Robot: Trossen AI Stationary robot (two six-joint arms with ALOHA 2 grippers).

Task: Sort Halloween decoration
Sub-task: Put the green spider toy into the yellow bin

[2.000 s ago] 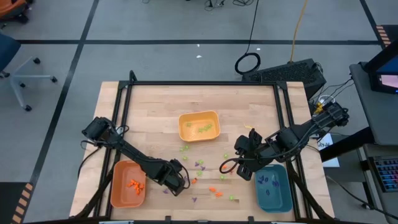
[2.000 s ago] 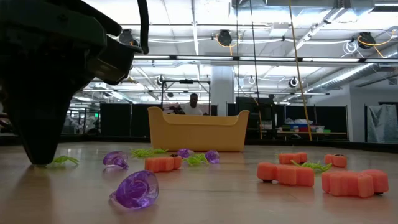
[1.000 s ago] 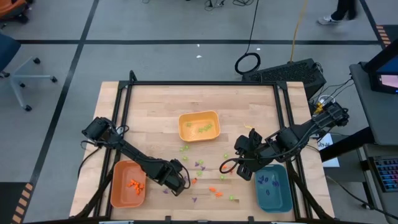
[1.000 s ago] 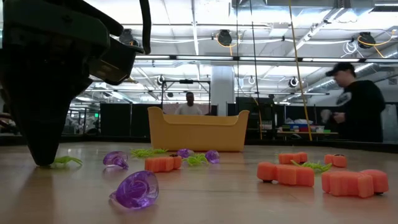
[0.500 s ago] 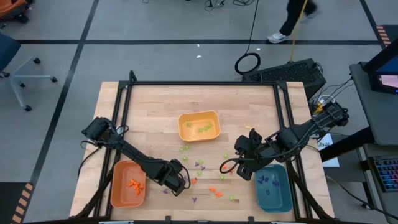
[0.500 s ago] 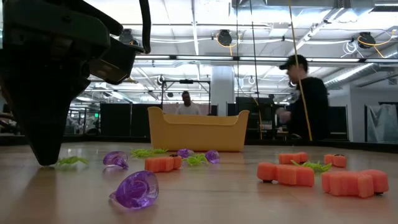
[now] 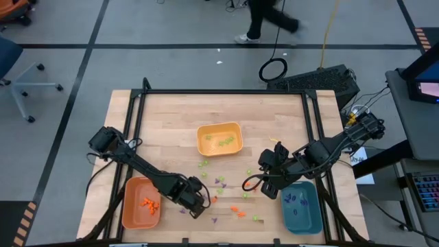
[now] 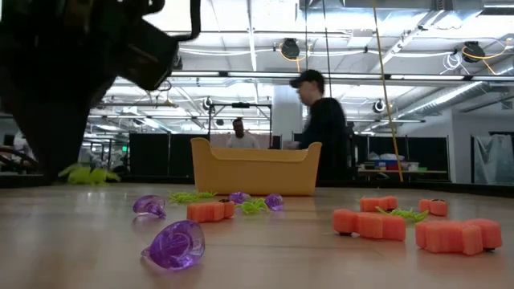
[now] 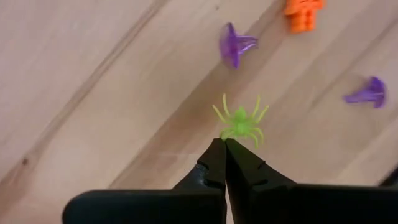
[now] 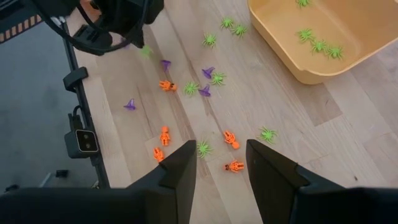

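Observation:
Small Halloween decoration pieces in orange, light green and purple lie scattered on the wooden table between three trays. My left gripper is near the front, right of the orange tray, and is shut on a light green spider. The low view shows that spider above the tabletop. My right gripper hovers open beside the teal tray, nothing between its fingers. Green spiders lie in the yellow tray, orange pieces in the orange tray and purple ones in the teal tray. My left gripper pinches the green spider by its near edge, between the very tips of its two fingers. The fingers come from above, pointing down. The spider sticks out beyond the tips, legs spread, lifted clear of the table.
In the low view purple pieces and orange pieces lie close in front. A black frame runs round the table. A person walks past in the room behind the table.
My left gripper has taken hold of the green spider that lay on the table by its fingertip and has risen with it. The spider now hangs clear of the tabletop. A person has walked across the room from right to left.

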